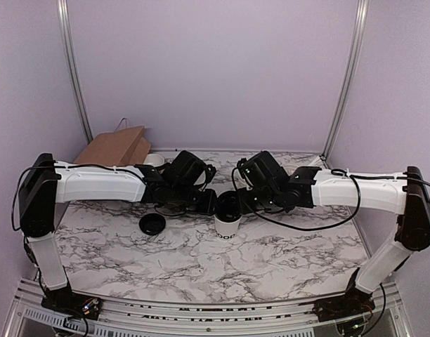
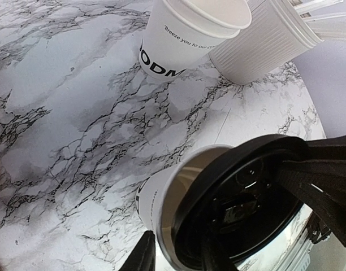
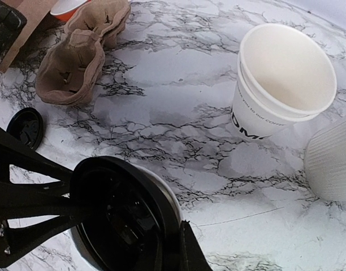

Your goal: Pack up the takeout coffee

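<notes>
At the centre of the overhead view, the small white paper cup with black lettering low on its side stands on the marble-patterned table, between the two arms. The round black plastic lid sits tilted on its rim, leaving a gap on one side. What is inside the cup cannot be made out.

The left gripper pinches the cup near its rim. One finger lies against the outer wall at the bottom of the left wrist view. The right gripper is at the lid, with one finger just beside the lid's edge. Whether it is clamped on the lid cannot be told.

In the upper right of the right wrist view, a stack of nested white paper cups stands with its top cup empty. Just to its right is a ribbed white plastic tub holding pale utensils. A brown moulded-pulp cup carrier lies at upper left with its wells empty. A second black lid lies flat below it. A brown paper bag sits at the back left of the overhead view.
</notes>
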Controlling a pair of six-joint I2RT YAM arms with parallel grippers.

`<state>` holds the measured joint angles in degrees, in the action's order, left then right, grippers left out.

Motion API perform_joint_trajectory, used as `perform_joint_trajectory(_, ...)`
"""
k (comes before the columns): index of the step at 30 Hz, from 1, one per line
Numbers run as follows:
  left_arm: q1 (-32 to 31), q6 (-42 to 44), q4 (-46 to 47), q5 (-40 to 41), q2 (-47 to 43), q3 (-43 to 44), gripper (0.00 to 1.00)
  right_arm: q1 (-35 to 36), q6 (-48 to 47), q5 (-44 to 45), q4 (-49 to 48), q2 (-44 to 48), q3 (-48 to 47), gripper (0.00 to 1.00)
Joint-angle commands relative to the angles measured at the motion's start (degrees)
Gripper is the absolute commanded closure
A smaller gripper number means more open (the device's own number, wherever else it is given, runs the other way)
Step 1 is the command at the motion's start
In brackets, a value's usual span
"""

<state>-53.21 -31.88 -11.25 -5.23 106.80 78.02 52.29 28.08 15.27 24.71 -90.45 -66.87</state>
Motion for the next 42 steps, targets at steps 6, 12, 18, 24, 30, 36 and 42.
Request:
perform_joint_trajectory(6, -0.3, 0.3, -2.1, 0.4, -3.4, 2.1, 0.71, 0.7, -1.3, 5.7, 1.0, 1.8, -2.3, 0.96)
perform_joint_trajectory(12, -0.2, 0.0, -2.1, 0.4, -5.2, 2.0, 0.71, 0.9, -1.8, 7.2, 0.9, 2.1, -2.3, 0.97)
perform_joint_trajectory(18, 0.0, -0.8, -2.2, 0.0, -7.0, 2.1, 0.71, 1.0, -2.4, 8.3, 0.4, 2.8, -2.2, 0.97)
perform_joint_trajectory(24, 0.5, -1.8, -2.1, -1.0, -8.7, 2.1, 0.71, 1.1, -3.1, 9.1, 0.0, 3.7, -1.9, 0.97)
perform_joint_trajectory(30, 1.0, -3.1, -2.2, -2.6, -10.4, 2.4, 0.70, 1.1, -4.4, 9.7, -1.2, 4.8, -1.2, 0.97)
perform_joint_trajectory(36, 1.6, -4.8, -1.7, -4.4, -12.1, 2.6, 0.71, 1.4, -6.4, 11.2, -3.4, 6.6, -0.1, 0.97)
perform_joint_trajectory(42, 2.0, -7.7, -0.5, -6.4, -14.0, 2.7, 0.70, 1.8, -9.9, 13.2, -8.1, 9.1, 2.6, 0.97)
